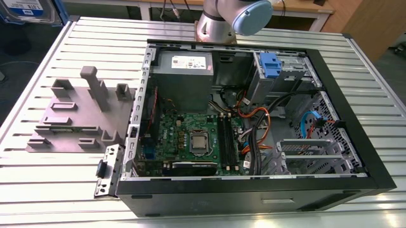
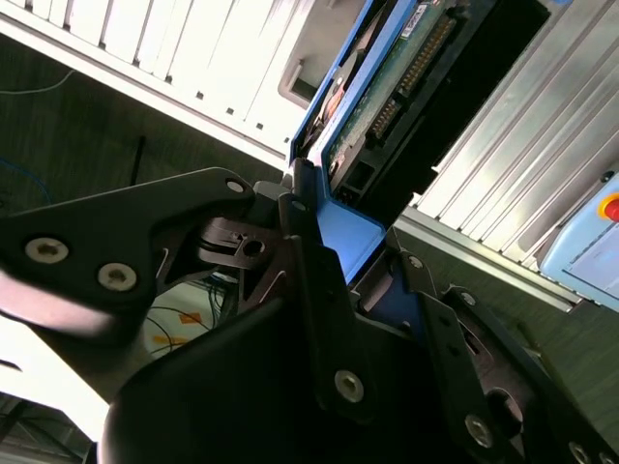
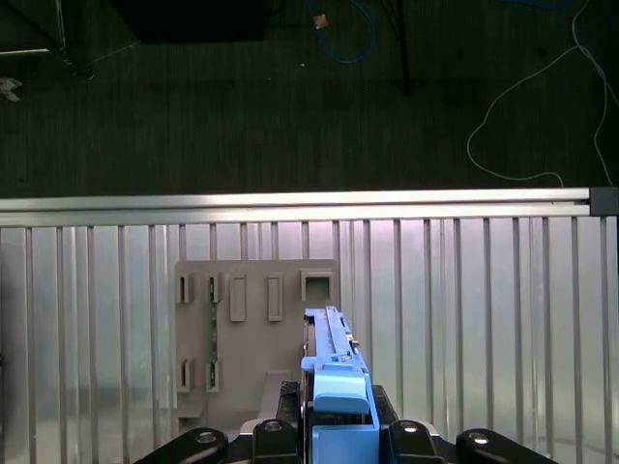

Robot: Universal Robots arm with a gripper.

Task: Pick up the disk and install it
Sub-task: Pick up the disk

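Now: tool (image 2: 348, 246) clamped on disk (image 2: 387, 92), at blue bracket (image 3: 338, 406).

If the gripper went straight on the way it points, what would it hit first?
Probably the grey fixture on the slatted table, met first by the disk the gripper holds; depth is unclear.

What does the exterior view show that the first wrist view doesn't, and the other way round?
Exterior view: the open computer case, with its motherboard and grey power supply. First wrist view: the gripper clasping the disk, seen edge-on. Both: the disk, the grey fixture and the slatted table.
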